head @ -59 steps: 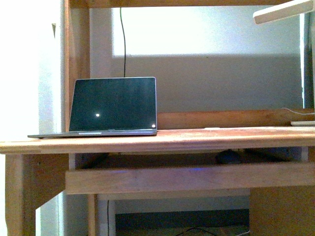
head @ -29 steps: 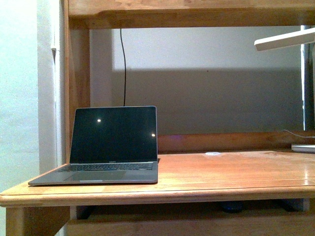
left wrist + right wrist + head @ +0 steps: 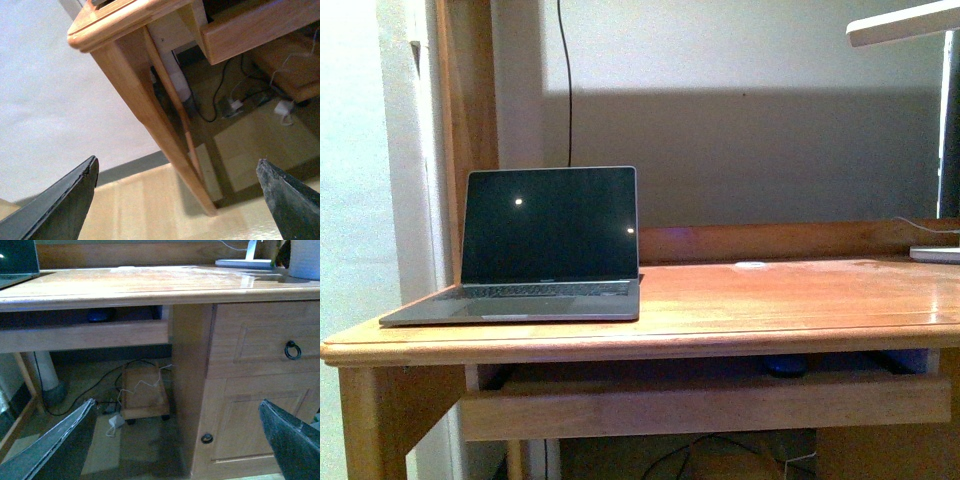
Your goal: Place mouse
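The mouse (image 3: pixel 785 366) is a small dark rounded shape on the pull-out tray (image 3: pixel 700 402) under the wooden desktop (image 3: pixel 800 300), right of centre and mostly hidden in shadow. It also shows in the right wrist view (image 3: pixel 100 315), behind the tray's front rail. My right gripper (image 3: pixel 176 402) is open and empty, low in front of the desk and well short of the mouse. My left gripper (image 3: pixel 177 161) is open and empty well above the floor in front of the desk's left leg (image 3: pixel 150 115). Neither arm shows in the front view.
An open laptop (image 3: pixel 548 240) with a dark screen stands on the desktop's left side. A lamp base (image 3: pixel 245 262) sits at the back right, its white head (image 3: pixel 905 22) above. A drawer cabinet (image 3: pixel 260 340) fills the desk's right side. Cables and a wheeled board (image 3: pixel 145 395) lie underneath.
The front view has shifted from desk-edge height to looking down on the desktop. The mouse stays on the tray and the laptop has not moved.
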